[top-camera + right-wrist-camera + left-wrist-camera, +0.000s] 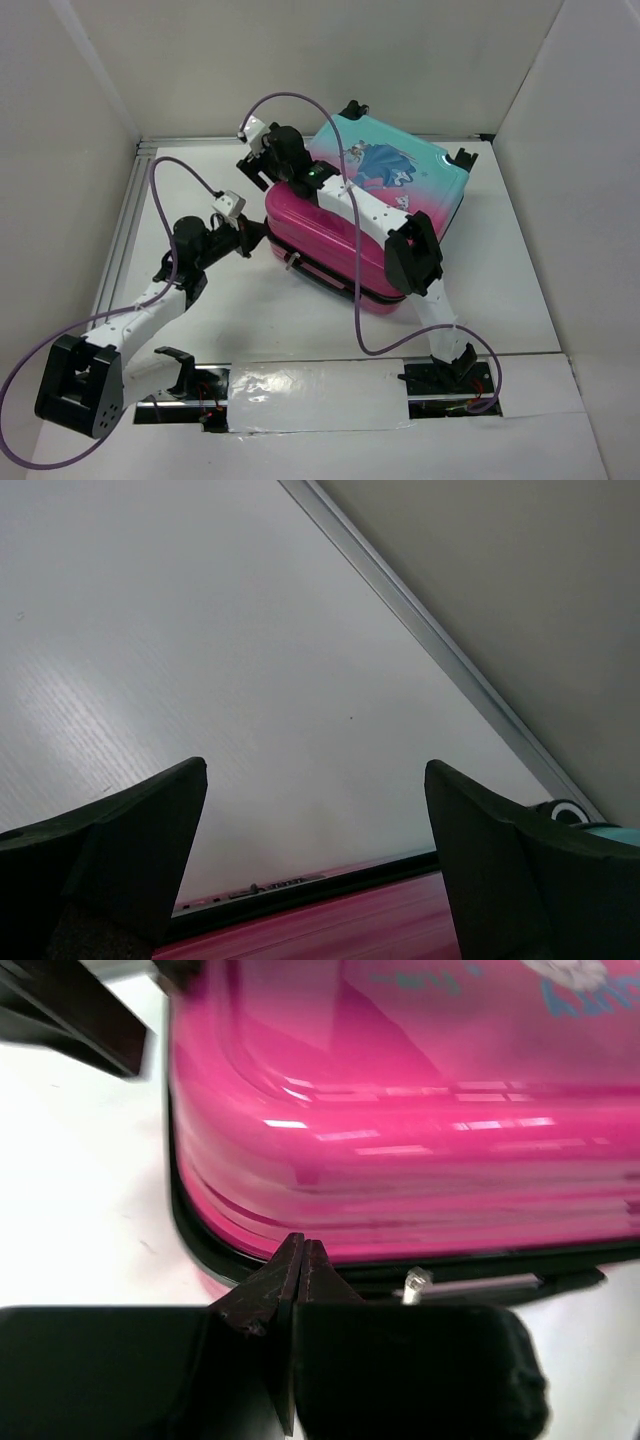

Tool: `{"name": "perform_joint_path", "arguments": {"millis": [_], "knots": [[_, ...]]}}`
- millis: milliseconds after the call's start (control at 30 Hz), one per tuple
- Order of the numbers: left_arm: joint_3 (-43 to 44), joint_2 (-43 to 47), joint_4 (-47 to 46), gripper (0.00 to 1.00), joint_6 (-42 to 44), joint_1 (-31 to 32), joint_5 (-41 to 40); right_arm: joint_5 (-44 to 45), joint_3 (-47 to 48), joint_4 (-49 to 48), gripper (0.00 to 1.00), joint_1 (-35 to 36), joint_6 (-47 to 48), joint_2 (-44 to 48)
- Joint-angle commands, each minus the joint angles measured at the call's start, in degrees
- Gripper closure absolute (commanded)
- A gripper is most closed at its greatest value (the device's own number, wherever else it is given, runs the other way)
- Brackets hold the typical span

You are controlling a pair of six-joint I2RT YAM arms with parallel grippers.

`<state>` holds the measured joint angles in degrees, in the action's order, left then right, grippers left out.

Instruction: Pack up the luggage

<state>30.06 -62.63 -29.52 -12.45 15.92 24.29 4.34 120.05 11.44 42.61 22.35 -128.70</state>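
Luggage (400,160): one closed suitcase lying flat mid-table. Its long axis runs near-left to far-right, with the black wheels (462,156) at the far end and the pink end nearest; contents hidden. Two grippers: the left gripper (300,1252) is pinched shut beside the zipper seam (190,1228) on the left side, and the right gripper (315,780) is spread wide and empty above the far-left corner.

One luggage (385,215), one table (520,300). Two black wheels of the case show from above: a far wheel (352,108) and a right wheel (462,157). Two arms: the left arm (140,315) and the right arm (365,215). Two grippers: the left gripper (300,1252) and the right gripper (315,768). Two purple cables: a left cable (45,345) and a right cable (358,310). One white tape strip (320,395)
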Motion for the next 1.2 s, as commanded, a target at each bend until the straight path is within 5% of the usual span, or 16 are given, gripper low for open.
{"name": "perform_joint_path", "arguments": {"millis": [0,133,400,967,1067,1167], "knots": [[-1.4,0.0,-2.6,0.92,-1.3,-0.1,6.4,8.1,-0.5,3.7,0.04,-2.6,-3.3,-2.8],[-6.5,2.9,-4.2,0.65,-2.4,5.0,5.6,0.3,5.3,8.3,0.02,-5.4,-8.0,-3.8],[-5.9,-6.4,-5.8,0.52,-0.1,7.0,7.3,-0.6,4.1,8.9,0.01,-6.1,-7.5,-3.2],[0.0,-17.6,-12.5,0.57,-1.3,8.9,14.4,-0.6,4.1,9.4,0.01,-6.1,-7.0,-3.7],[0.6,-19.3,-13.7,0.66,-2.4,8.9,13.1,-0.6,4.1,9.4,0.01,-6.1,-7.0,-3.7],[1.2,-20.8,-13.7,0.92,-2.4,8.9,12.4,-0.6,4.1,9.4,0.01,-6.1,-7.0,-3.7]]}}
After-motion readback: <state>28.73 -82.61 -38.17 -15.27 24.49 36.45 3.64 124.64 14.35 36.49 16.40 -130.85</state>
